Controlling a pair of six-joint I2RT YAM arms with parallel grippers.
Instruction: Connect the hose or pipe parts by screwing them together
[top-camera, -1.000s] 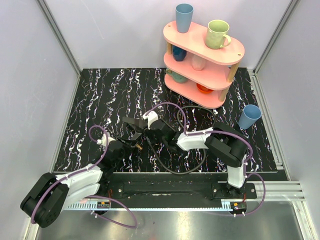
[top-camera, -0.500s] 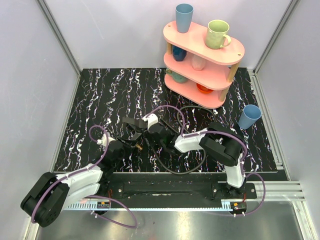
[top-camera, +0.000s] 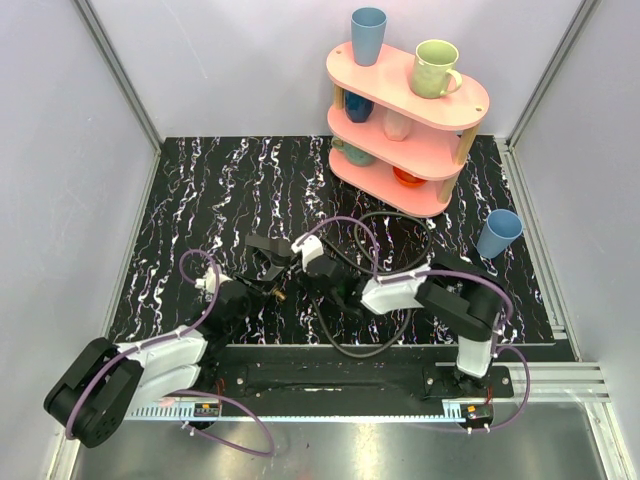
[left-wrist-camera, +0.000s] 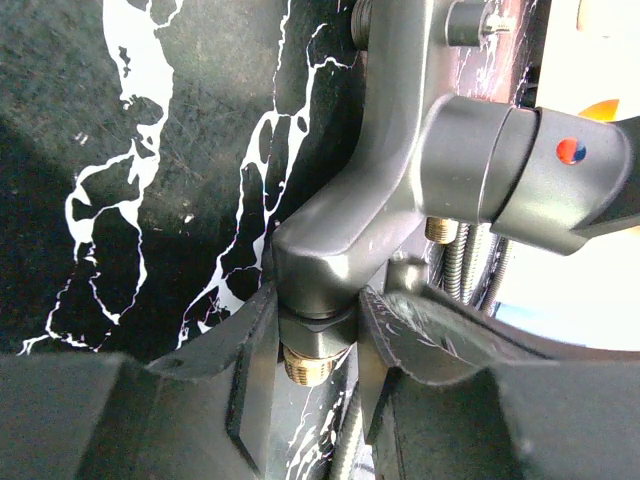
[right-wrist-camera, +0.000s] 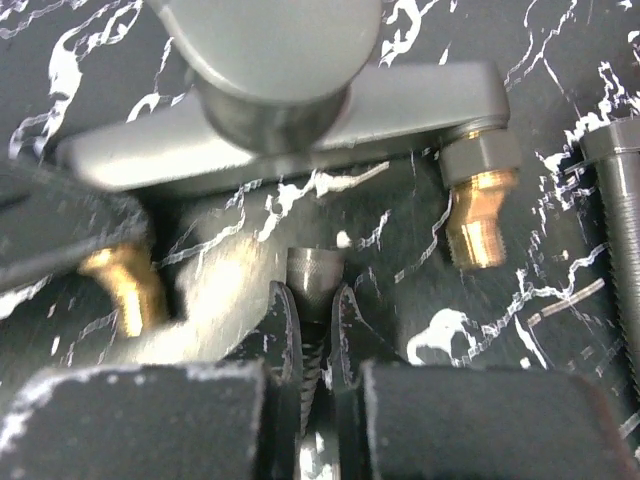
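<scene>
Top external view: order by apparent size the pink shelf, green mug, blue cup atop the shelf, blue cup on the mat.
1. pink shelf
2. green mug, marginally
3. blue cup atop the shelf and blue cup on the mat: look alike, not ranked.

Mat (top-camera: 210, 200): black with white marbled streaks
Shelf (top-camera: 395, 70): pink
Mug (top-camera: 435, 68): pale green
Pipe fitting (right-wrist-camera: 400, 95): grey, brass threaded ends
Hose (top-camera: 390, 213): black
</scene>
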